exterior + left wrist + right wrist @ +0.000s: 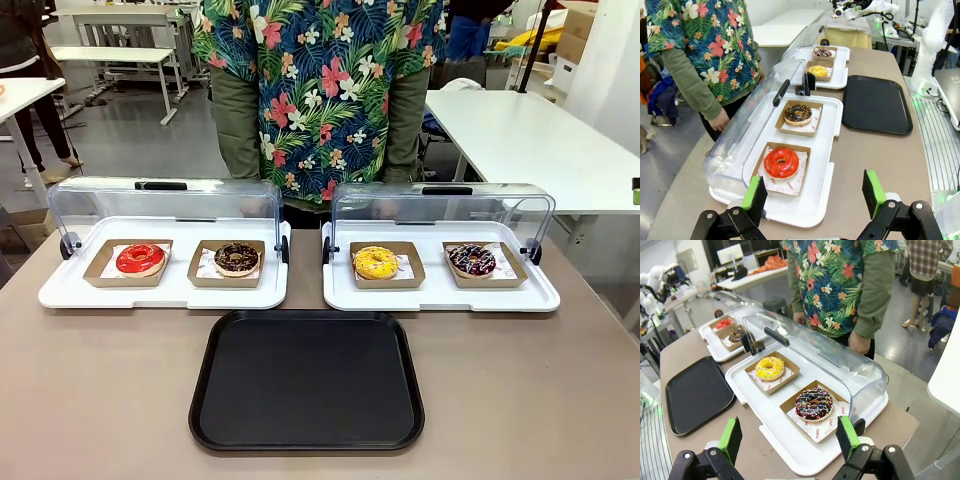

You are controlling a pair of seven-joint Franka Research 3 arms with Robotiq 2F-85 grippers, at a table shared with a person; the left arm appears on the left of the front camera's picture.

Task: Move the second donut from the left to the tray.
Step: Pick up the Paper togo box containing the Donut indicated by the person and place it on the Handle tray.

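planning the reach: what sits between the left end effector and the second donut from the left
In the left wrist view, the red-glazed donut lies between the left end effector and the second donut from the left.

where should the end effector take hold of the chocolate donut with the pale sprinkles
Likely the two side walls of the cardboard holder, from above on the robot's side: the donut lies flat inside with a glazed top, and the raised clear lid stands behind it.
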